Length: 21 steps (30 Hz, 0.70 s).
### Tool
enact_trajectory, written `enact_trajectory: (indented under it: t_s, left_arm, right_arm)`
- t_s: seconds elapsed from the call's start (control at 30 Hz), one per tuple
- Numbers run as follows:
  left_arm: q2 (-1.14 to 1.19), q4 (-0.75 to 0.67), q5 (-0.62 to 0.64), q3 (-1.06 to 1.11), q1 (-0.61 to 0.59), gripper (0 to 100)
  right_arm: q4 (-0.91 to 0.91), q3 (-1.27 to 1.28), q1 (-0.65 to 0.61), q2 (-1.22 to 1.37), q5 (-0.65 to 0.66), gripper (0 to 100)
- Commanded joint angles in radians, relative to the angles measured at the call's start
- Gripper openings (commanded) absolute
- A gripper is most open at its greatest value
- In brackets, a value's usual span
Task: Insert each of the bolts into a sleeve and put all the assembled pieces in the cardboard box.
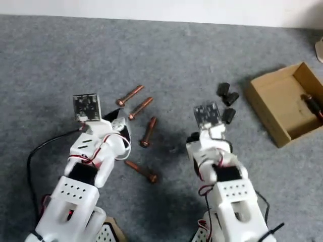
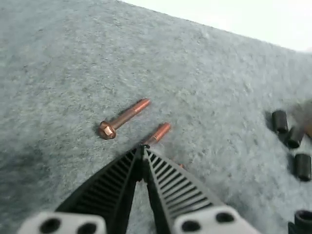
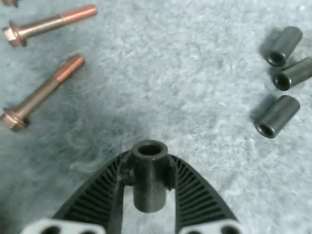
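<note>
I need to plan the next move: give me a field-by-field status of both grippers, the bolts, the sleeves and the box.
left gripper: shut, tips over the head end of a bolt; contact unclear
right gripper: shut on a sleeve, held upright
loose bolts: four on the carpet, counting that one
loose sleeves: three, lying between the right gripper and the box
cardboard box: one assembled piece inside
</note>
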Motion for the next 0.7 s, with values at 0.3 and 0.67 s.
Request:
enact_trajectory:
  t_s: [0.3, 0.67]
  left_arm:
    - [0.526, 0.005, -0.109, -0.237, 0.042, 4]
    - [0.711, 0.473, -0.236, -0.616, -0.004, 6]
  right_arm:
    - [-0.166, 0.111, 0.013, -0.054, 0.023, 0.4]
    - [-0.213, 0.116, 0.015, -0.054, 0.025, 0.4]
